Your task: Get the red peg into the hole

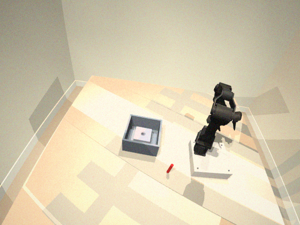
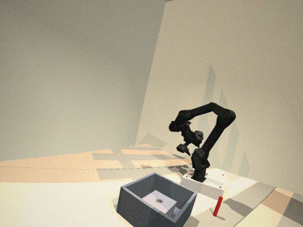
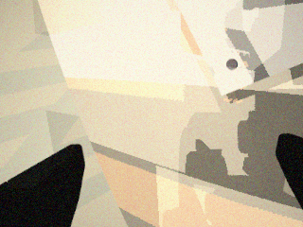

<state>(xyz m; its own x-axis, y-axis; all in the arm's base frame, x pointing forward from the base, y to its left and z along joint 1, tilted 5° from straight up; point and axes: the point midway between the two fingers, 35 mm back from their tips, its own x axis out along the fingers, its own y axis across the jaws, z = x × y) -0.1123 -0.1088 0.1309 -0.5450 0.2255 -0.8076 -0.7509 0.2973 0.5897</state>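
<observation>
- The claw (image 1: 227, 129) (image 2: 193, 150) (image 3: 183, 149) is wide open, holding nothing.
- It should go gently around the red stick (image 1: 169, 168) (image 2: 218, 206) standing beside the box (image 1: 140, 146) (image 2: 137, 207), then squeeze.

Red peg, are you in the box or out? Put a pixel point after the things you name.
Out. Both the top and exterior views show the red peg (image 1: 169, 168) (image 2: 218, 206) outside the box (image 1: 140, 147) (image 2: 137, 207), and the hole (image 1: 143, 133) (image 2: 159, 200) has nothing sticking up from it.

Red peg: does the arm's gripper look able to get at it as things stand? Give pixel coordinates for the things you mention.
Probably yes: the gripper (image 1: 227, 128) (image 2: 193, 150) is open, and nothing stands over the red peg (image 1: 169, 168) (image 2: 218, 206), outside the box (image 1: 139, 146) (image 2: 137, 205).
</observation>
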